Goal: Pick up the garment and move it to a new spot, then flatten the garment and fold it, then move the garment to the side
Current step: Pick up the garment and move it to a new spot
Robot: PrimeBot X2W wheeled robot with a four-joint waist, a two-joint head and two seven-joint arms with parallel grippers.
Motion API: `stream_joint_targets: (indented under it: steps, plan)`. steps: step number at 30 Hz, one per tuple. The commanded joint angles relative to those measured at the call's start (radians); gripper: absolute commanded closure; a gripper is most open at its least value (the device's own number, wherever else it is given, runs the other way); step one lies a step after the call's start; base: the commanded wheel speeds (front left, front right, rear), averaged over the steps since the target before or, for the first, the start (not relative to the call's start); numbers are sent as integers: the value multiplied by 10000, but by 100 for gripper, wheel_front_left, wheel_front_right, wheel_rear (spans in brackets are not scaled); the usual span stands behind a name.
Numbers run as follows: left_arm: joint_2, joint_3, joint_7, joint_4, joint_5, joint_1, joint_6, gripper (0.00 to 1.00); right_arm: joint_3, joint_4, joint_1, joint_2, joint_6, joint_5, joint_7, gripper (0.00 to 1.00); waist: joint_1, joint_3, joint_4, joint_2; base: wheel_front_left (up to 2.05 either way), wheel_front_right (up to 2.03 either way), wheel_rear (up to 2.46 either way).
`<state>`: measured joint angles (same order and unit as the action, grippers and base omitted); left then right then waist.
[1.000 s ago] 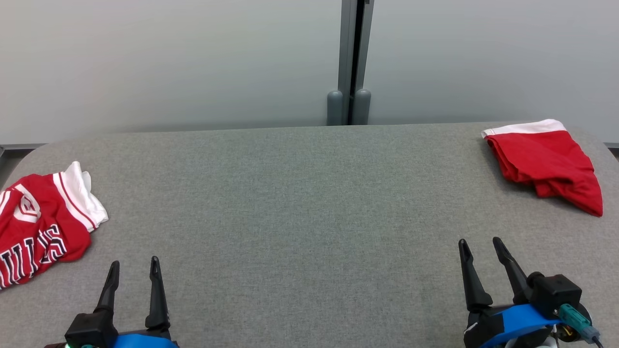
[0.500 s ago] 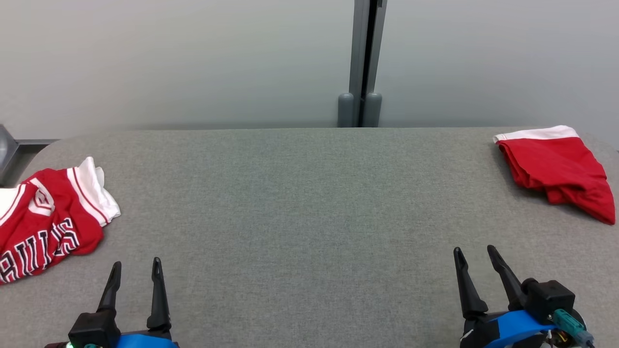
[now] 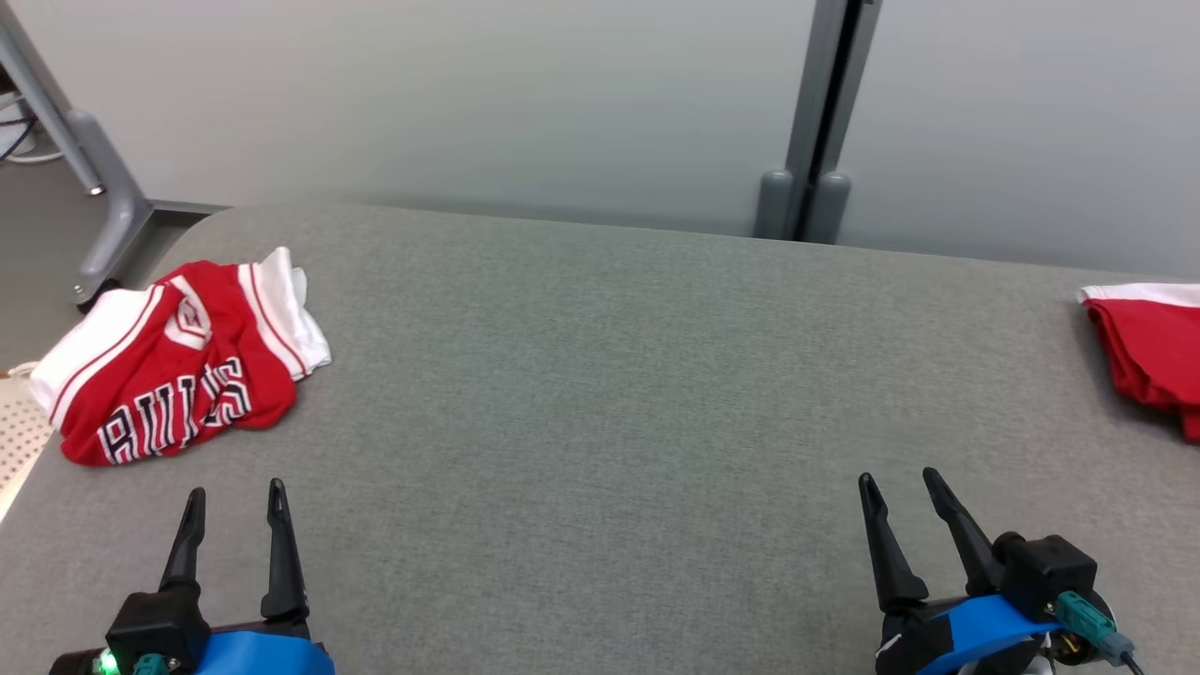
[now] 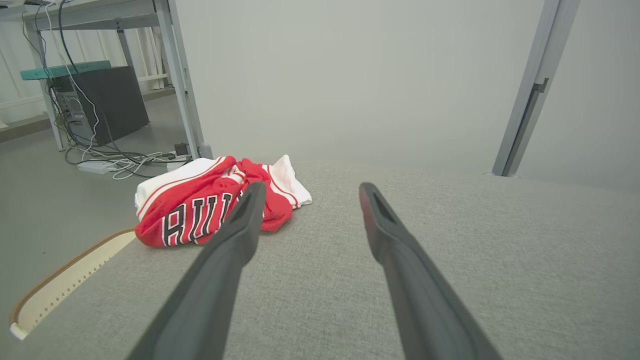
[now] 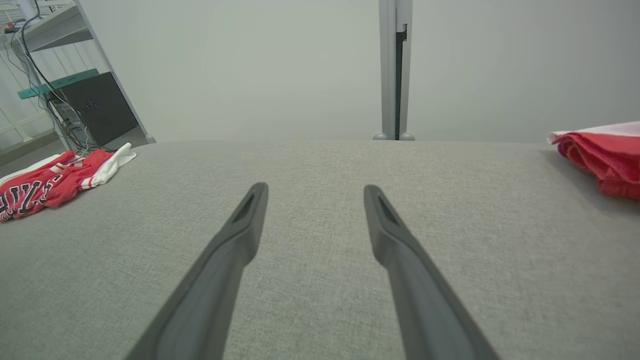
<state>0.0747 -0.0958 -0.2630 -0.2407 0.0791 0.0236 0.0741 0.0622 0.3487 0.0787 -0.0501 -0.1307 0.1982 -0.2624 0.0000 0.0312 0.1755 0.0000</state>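
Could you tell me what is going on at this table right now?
Nothing is being handled yet. The robot's left hand and right hand are both open and empty at the near edge of the grey table. A crumpled red and white jersey lies at the left, another red garment at the right edge.

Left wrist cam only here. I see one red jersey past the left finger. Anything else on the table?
Observer: Yes. Head view has a second red garment with a white band, on the right side of the table.
Operator: Right gripper near it?
Observer: No. The right gripper is open over bare table, apart from that garment.
Operator: Is my left finger touching the jersey?
Observer: No. From the head view the left gripper is open, with bare table between it and the jersey.
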Motion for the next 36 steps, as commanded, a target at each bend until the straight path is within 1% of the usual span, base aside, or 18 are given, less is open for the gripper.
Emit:
stream_joint_targets:
  steps: [1,15,22,28,33,36]
  plan:
    - [60,-66,-23,24,1,-195,-27,0,12,6,133,-9,-2,5,-34,0,0,174,231,0,0,0,0]
    - [160,-430,-23,64,134,-165,-198,0,85,28,337,-13,-2,-138,-34,0,0,340,2185,0,0,0,0]
    - [168,-548,-23,121,148,-163,-270,0,130,81,425,-13,-2,-230,-34,0,0,415,2942,0,0,0,0]
    - [204,-722,-23,120,230,-98,-291,0,217,145,471,-14,-2,-255,-34,0,0,431,3176,0,0,0,0]
    - [172,-797,-23,102,283,-248,-348,0,279,79,573,-14,-2,-295,-34,0,0,543,3035,0,0,0,0]
    - [244,-847,-23,13,344,-532,-264,0,214,5,656,-16,-2,-418,-34,0,0,729,2856,0,0,0,0]
